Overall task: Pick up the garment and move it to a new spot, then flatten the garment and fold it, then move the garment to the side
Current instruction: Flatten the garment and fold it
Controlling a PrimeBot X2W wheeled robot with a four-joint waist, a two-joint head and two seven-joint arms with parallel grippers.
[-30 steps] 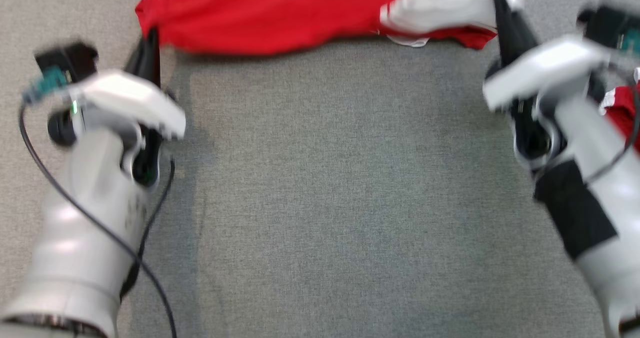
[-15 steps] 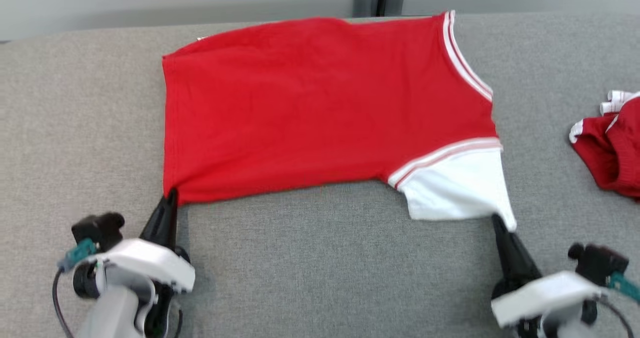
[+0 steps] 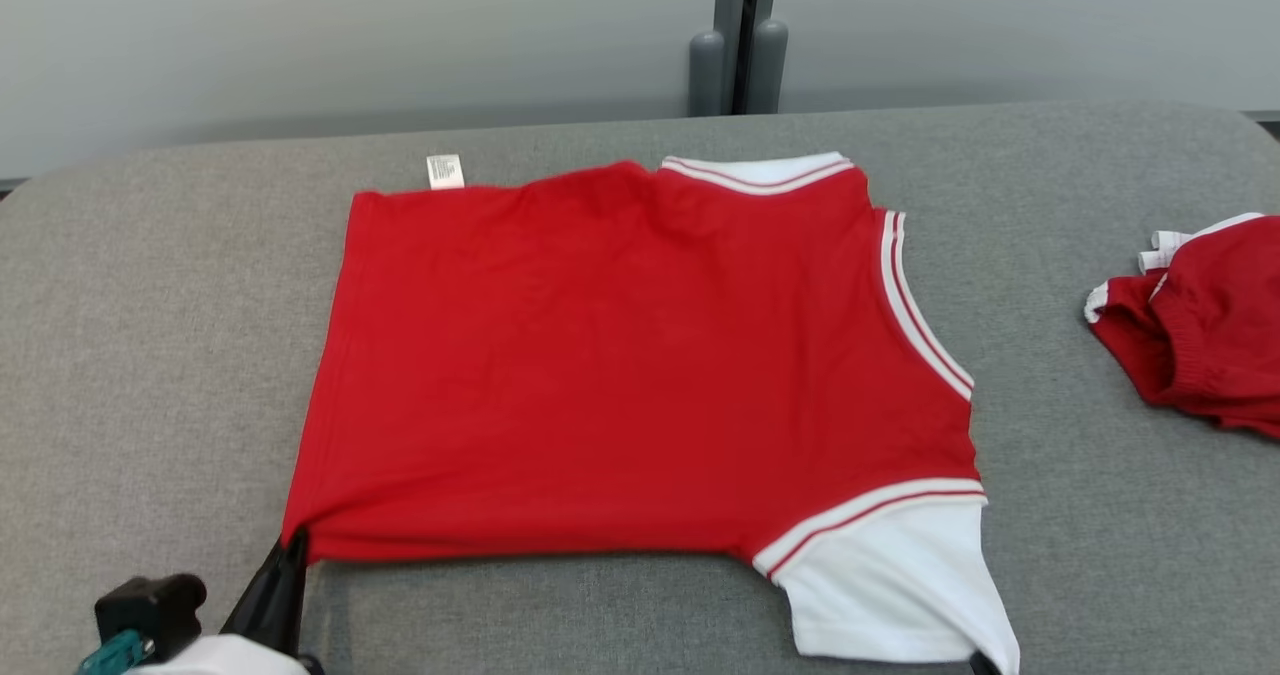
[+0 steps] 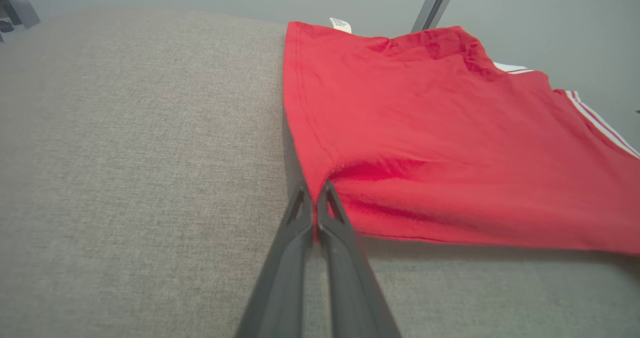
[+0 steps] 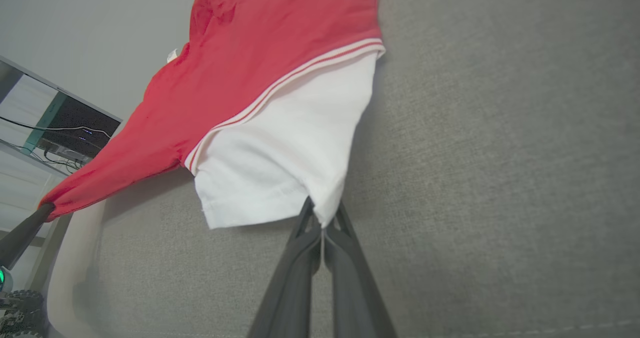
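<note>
Red T-shirt (image 3: pixel 620 355), white sleeve (image 3: pixel 890 585), flat on grey upholstered surface (image 3: pixel 150 355). Left gripper (image 4: pixel 315 189) clamped on near hem corner; right gripper (image 5: pixel 324 212) clamped on sleeve tip. Second red garment (image 3: pixel 1210 325) apart.

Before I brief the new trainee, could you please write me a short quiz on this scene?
1. True or false: the left gripper is shut on a hem corner of the red-and-white fabric T-shirt.
2. The right gripper pinches the shirt's: A collar, B white sleeve, C label?
3. What lies apart from the shirt on the grey fabric tabletop, at the robot's right?
Key: 1 true; 2 B; 3 a crumpled dark red garment with white trim.
</note>
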